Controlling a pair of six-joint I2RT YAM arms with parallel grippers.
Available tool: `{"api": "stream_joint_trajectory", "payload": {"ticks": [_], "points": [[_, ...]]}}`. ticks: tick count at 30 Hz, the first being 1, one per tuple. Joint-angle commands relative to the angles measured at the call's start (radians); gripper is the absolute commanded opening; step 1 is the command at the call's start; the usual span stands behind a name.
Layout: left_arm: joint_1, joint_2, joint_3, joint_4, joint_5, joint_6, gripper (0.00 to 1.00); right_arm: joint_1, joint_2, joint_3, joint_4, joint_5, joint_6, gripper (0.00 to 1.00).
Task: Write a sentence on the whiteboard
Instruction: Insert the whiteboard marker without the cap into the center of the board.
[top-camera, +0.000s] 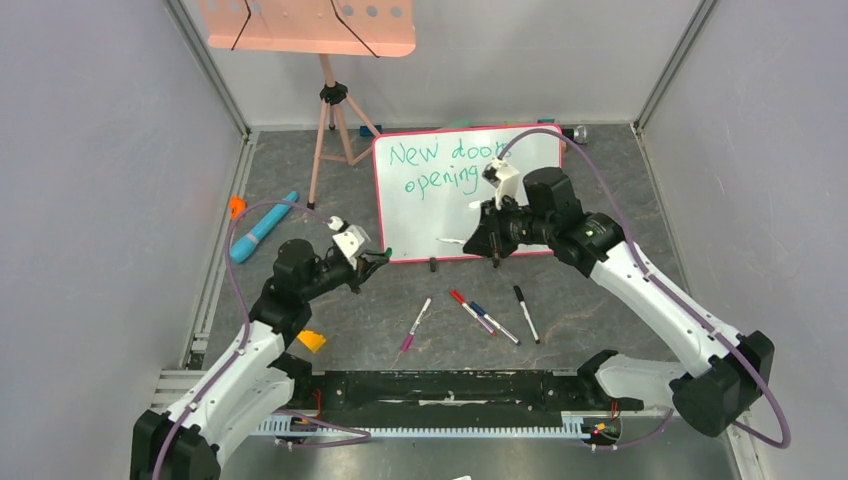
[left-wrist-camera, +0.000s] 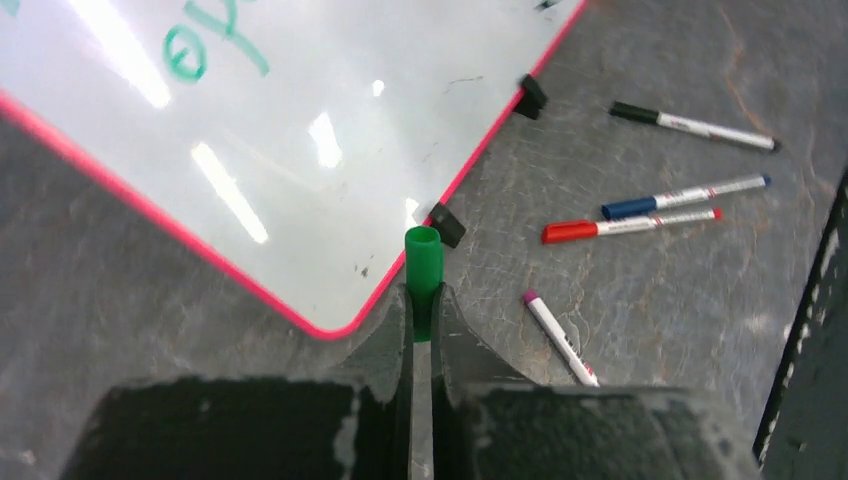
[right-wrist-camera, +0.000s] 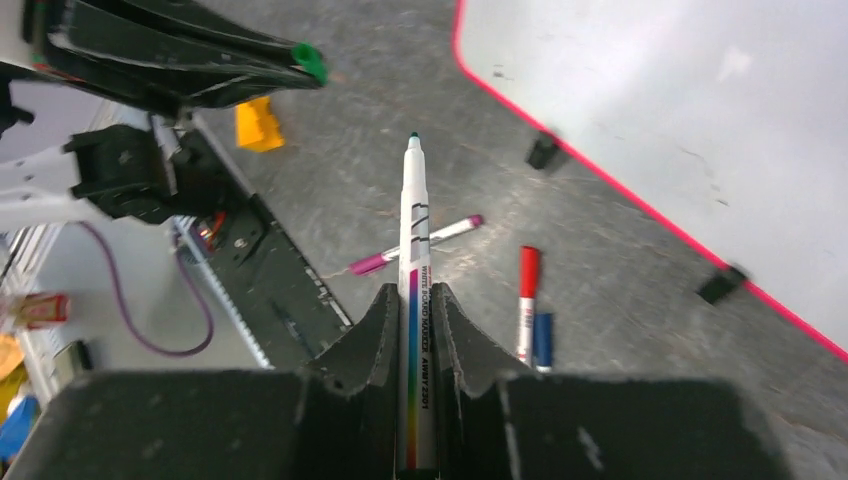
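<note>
The whiteboard (top-camera: 415, 225) stands at the back middle, pink-framed on black feet. The sentence (top-camera: 447, 165), in green, reads "New doors opening" over two lines. My right gripper (top-camera: 480, 236) is in front of the board's lower right part, shut on a white marker (right-wrist-camera: 415, 230) with its cap off, tip pointing left toward my left gripper. My left gripper (top-camera: 377, 258) is just off the board's lower left corner, shut on a green marker cap (left-wrist-camera: 423, 265). The cap also shows in the right wrist view (right-wrist-camera: 308, 60), apart from the marker's tip.
Purple (top-camera: 416, 324), red (top-camera: 464, 304), blue (top-camera: 494, 323) and black (top-camera: 526, 314) markers lie on the table in front of the board. A salmon-pink tray on a tripod (top-camera: 310, 25) stands back left. A blue tool (top-camera: 262, 228) and a yellow block (top-camera: 311, 340) lie at the left.
</note>
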Motion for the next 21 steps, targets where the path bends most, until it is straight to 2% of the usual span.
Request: {"api": "stream_joint_trajectory", "payload": {"ticks": [1, 6, 8, 13, 21], "points": [[-0.024, 0.017, 0.148, -0.232, 0.254, 0.443, 0.02, 0.087, 0.069, 0.139, -0.091, -0.079, -0.011, 0.0], [-0.034, -0.004, 0.221, -0.548, 0.291, 0.849, 0.02, 0.121, 0.11, 0.174, -0.108, -0.13, -0.024, 0.0], [-0.035, -0.017, 0.203, -0.573, 0.281, 0.929, 0.02, 0.128, 0.121, 0.177, -0.105, -0.139, -0.025, 0.0], [-0.037, -0.089, 0.095, -0.404, 0.301, 0.856, 0.02, 0.152, 0.147, 0.187, -0.089, -0.175, -0.025, 0.0], [-0.038, -0.07, 0.1, -0.412, 0.316, 0.847, 0.02, 0.182, 0.167, 0.168, -0.072, -0.182, -0.031, 0.0]]}}
